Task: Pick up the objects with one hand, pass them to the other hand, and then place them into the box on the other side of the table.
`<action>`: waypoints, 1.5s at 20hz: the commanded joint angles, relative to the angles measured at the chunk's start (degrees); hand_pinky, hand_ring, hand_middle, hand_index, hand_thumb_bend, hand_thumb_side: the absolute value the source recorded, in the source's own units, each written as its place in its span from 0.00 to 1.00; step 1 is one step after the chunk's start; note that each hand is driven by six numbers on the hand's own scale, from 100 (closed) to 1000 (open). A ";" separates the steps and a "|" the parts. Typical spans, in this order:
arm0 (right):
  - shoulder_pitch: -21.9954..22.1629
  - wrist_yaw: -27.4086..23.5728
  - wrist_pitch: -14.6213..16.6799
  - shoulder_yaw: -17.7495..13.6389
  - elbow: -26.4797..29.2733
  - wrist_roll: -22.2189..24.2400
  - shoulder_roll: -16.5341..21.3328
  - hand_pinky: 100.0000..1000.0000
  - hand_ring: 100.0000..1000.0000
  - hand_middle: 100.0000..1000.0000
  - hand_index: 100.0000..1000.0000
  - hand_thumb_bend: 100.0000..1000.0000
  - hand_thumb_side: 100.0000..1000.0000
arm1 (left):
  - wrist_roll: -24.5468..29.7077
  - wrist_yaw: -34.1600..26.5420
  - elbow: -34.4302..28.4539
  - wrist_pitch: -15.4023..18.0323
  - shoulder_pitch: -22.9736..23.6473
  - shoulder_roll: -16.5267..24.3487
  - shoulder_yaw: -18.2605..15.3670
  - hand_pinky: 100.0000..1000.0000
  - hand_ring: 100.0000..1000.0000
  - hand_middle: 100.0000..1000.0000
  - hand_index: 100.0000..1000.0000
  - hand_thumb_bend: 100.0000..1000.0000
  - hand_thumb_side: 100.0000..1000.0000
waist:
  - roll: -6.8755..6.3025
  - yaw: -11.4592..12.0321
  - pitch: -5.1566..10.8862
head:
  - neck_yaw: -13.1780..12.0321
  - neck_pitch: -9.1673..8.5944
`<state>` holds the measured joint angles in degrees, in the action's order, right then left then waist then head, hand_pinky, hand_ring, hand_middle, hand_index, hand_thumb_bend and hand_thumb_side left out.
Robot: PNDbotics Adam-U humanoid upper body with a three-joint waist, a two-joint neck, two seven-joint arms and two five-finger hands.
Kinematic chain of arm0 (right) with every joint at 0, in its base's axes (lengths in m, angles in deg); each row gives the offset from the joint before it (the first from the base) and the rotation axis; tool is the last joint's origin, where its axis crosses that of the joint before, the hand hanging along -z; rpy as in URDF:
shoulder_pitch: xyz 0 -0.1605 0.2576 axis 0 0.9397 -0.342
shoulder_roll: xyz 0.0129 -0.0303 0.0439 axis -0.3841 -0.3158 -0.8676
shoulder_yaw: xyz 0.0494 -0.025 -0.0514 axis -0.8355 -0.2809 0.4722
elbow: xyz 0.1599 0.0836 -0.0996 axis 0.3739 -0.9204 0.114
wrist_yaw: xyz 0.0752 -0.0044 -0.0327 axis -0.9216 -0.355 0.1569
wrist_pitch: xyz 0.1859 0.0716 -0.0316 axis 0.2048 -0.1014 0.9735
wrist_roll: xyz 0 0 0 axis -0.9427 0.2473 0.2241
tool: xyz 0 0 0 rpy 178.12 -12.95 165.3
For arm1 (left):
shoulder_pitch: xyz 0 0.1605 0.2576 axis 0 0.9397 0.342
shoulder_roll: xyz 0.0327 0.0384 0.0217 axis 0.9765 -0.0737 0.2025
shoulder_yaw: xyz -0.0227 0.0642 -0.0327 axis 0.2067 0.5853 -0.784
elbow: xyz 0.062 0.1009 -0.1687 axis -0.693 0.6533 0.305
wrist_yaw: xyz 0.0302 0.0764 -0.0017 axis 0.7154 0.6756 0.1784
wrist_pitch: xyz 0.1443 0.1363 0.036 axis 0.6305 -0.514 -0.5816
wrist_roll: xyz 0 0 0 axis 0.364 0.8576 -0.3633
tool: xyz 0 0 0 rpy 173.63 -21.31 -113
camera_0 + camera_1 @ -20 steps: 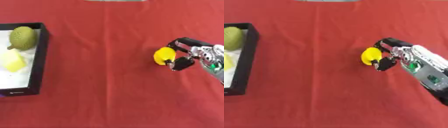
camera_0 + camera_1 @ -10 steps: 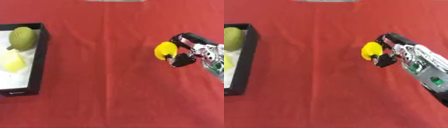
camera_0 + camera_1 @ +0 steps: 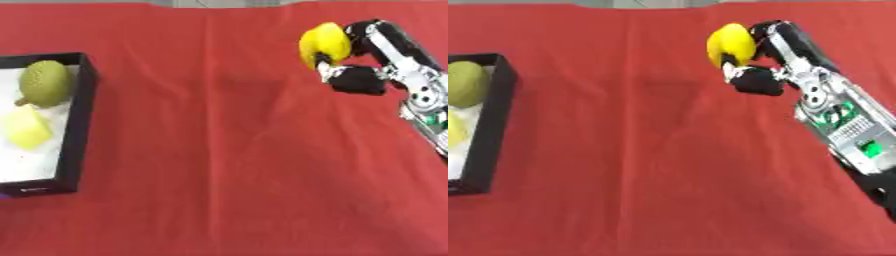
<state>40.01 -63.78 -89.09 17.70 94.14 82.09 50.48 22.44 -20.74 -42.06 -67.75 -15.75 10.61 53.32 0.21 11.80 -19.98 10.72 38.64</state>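
A black box (image 3: 77,125) with a white lining sits at the left edge of the red surface (image 3: 219,165), its near end towards the surface's near-left corner. Inside it, a pale yellow wedge-shaped piece (image 3: 26,129) lies in the middle, and beyond that a round, bumpy green fruit (image 3: 44,83) rests against the far end. Well apart from the box, along the right edge, the robot's black and silver right arm (image 3: 846,130) reaches in towards the far-right part of the surface. Its right hand (image 3: 357,80) has its fingers (image 3: 360,36) and thumb curled around a yellow fruit (image 3: 324,44), holding it near the far edge.
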 commanded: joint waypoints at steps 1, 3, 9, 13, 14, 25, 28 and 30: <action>-1.16 -3.06 2.30 1.26 1.16 -5.43 -1.34 0.73 0.61 0.54 0.56 0.00 0.35 | -0.53 -0.62 -0.85 0.27 -1.22 2.17 -1.24 0.85 0.73 0.72 0.72 0.00 0.85 | -0.28 -0.01 1.61 | -0.15 -0.17; -1.44 -3.81 3.62 2.70 1.16 -8.37 -2.76 0.73 0.61 0.54 0.56 0.00 0.37 | -0.76 -0.93 -0.92 0.57 -1.84 2.41 -1.28 0.84 0.73 0.72 0.72 0.00 0.83 | -0.36 0.01 1.72 | -0.19 -0.15; -2.43 -5.40 6.55 7.56 1.16 -16.48 -6.11 0.73 0.60 0.54 0.56 0.00 0.39 | 0.32 -2.34 -1.93 1.95 -4.56 3.21 -0.41 0.83 0.71 0.71 0.72 0.00 0.80 | -0.59 0.17 1.95 | -0.27 -0.26; -3.34 -3.92 8.43 10.58 1.16 -18.25 -7.41 0.73 0.60 0.54 0.56 0.00 0.40 | 3.61 -3.80 -3.63 2.63 -6.45 3.63 0.74 0.83 0.72 0.72 0.72 0.00 0.79 | -0.74 0.29 2.06 | -0.15 -0.26; -3.62 -3.38 8.96 11.09 1.16 -18.74 -7.74 0.73 0.60 0.54 0.56 0.00 0.39 | 4.79 -4.20 -4.09 2.53 -6.95 3.77 1.16 0.83 0.71 0.71 0.73 0.00 0.80 | -0.79 0.32 2.09 | -0.12 -0.25; -6.29 5.10 11.36 17.21 1.16 -15.96 -8.87 0.73 0.60 0.54 0.56 0.00 0.27 | 21.94 -3.69 -6.32 -1.38 -14.39 5.42 7.17 0.82 0.73 0.72 0.75 0.00 0.89 | -1.15 0.79 2.39 | -0.54 0.13; -6.98 6.13 11.75 18.19 1.16 -14.66 -9.18 0.73 0.60 0.54 0.56 0.00 0.24 | 25.83 -2.34 -6.32 -2.75 -16.25 5.18 9.06 0.82 0.73 0.72 0.77 0.00 0.92 | -1.18 0.84 2.49 | -0.75 0.10; -7.46 6.81 12.08 18.83 1.16 -13.86 -9.39 0.73 0.60 0.54 0.55 0.00 0.22 | 28.21 -1.39 -6.32 -3.80 -17.53 4.93 10.47 0.83 0.73 0.73 0.77 0.00 0.94 | -1.24 0.90 2.54 | -0.82 0.12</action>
<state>33.47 -57.71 -77.26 36.51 94.14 67.68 40.80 49.20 -22.77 -47.70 -71.07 -32.20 13.73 63.62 -0.81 12.60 -19.06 10.13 38.68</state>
